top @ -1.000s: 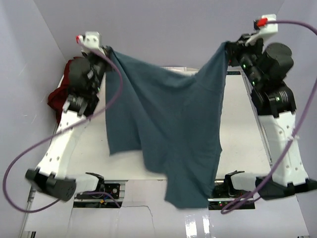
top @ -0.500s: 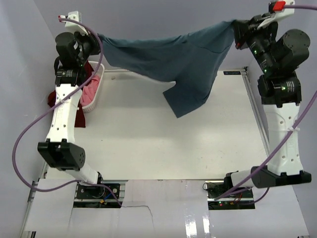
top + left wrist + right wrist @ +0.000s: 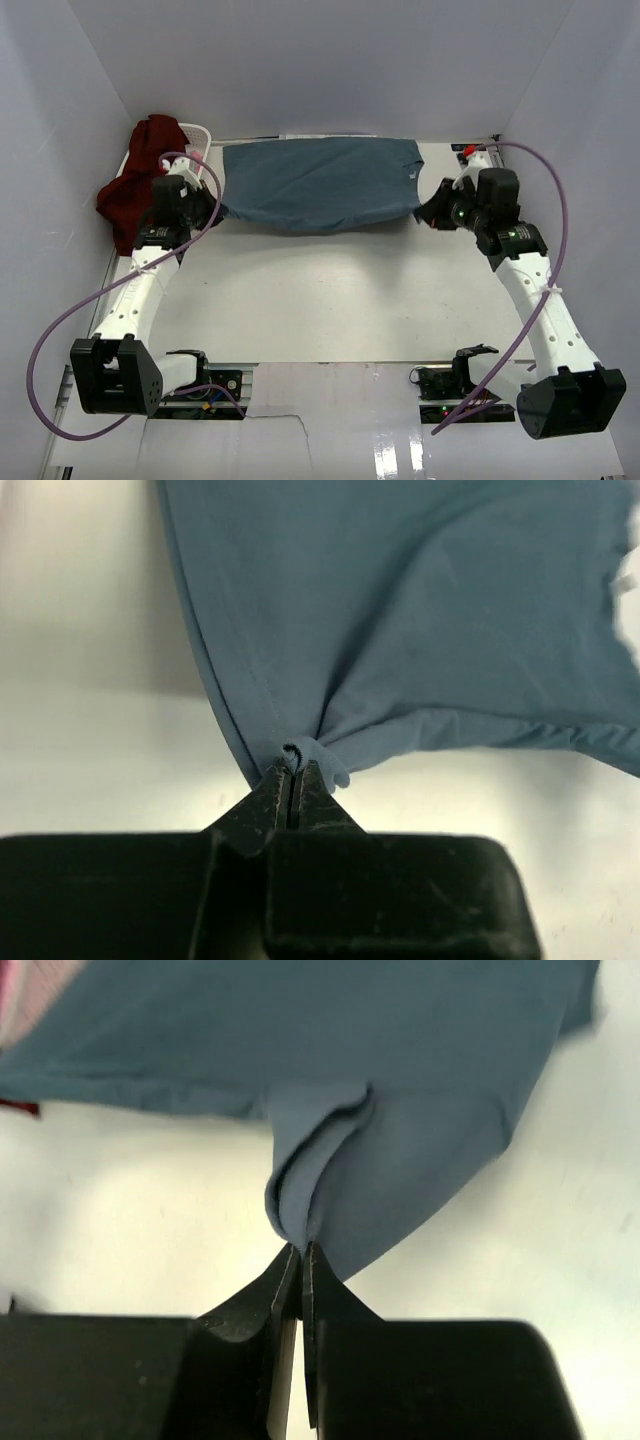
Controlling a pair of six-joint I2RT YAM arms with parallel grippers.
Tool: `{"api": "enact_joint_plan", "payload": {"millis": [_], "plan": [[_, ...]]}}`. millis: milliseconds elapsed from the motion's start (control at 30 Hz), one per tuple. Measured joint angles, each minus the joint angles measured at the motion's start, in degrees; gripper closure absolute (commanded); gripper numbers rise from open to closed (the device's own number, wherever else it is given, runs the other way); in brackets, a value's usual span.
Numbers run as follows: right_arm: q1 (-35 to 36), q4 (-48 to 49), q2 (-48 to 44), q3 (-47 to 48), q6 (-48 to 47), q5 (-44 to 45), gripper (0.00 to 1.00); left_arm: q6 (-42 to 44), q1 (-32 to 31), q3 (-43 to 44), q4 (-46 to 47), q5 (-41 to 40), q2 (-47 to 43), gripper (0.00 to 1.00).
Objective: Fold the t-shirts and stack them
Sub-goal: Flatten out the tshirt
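Left hand (image 3: pixel 290 778) and right hand (image 3: pixel 301 1253) each pinch a near corner of the teal shirt (image 3: pixel 320 185), spread over the far worktop (image 3: pixel 330 300). Limp, light cloth; corners likely hold best.

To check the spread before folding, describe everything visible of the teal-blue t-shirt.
The teal-blue t-shirt is soft, plain dusty-blue cloth, spread over the far part of the white table with its near edge held up in the air, lightly wrinkled. A small pale mark shows near its right edge. The left tool is shut on a bunched pinch at its near-left corner, the right tool on a fold at its near-right corner; cloth puckers toward both.
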Motion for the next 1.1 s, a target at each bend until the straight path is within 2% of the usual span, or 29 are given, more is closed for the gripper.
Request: {"api": "enact_joint_plan", "payload": {"millis": [100, 200, 267, 400, 500, 667, 767, 933, 1100], "plan": [[0.0, -9.2, 0.0, -5.0, 1.2, -0.8, 0.92, -1.7, 0.0, -4.8, -6.1, -0.9, -0.2, 1.0], [0.0, -14.8, -0.8, -4.2, 1.2, 0.5, 0.92, -2.6, 0.0, -5.3, -9.1, -1.7, -0.4, 1.0], [0.0, -17.5, -0.7, -0.2, 1.1, 1.5, 0.92, -3.0, 0.0, -3.3, -10.5, -1.6, 0.1, 1.0], [0.0, -18.4, 1.1, 14.9, 0.2, 2.3, 0.92, -3.5, 0.0, 5.8, -11.5, -0.9, 2.5, 1.0], [0.0, -15.1, -0.5, 23.2, -1.6, 3.8, 0.92, -3.4, 0.0, 13.6, -11.2, -1.0, 1.1, 1.0], [0.0, -9.7, -8.2, 26.2, -4.6, 6.9, 0.92, -2.8, 0.0, 19.5, -7.6, -2.5, -8.2, 1.0], [0.0, -5.7, -11.5, 27.5, -6.4, 7.6, 0.92, -2.8, 0.0, 18.3, -3.3, -3.2, -16.0, 1.0], [0.0, 3.3, -16.7, 24.7, -9.9, 7.4, 0.92, -2.8, 0.0, 11.4, 4.5, -4.5, -27.1, 1.0], [0.0, 12.2, -20.8, 22.6, -13.5, 5.6, 0.92, -2.3, 0.0, 13.6, 9.6, -4.6, -27.3, 1.0]]}}
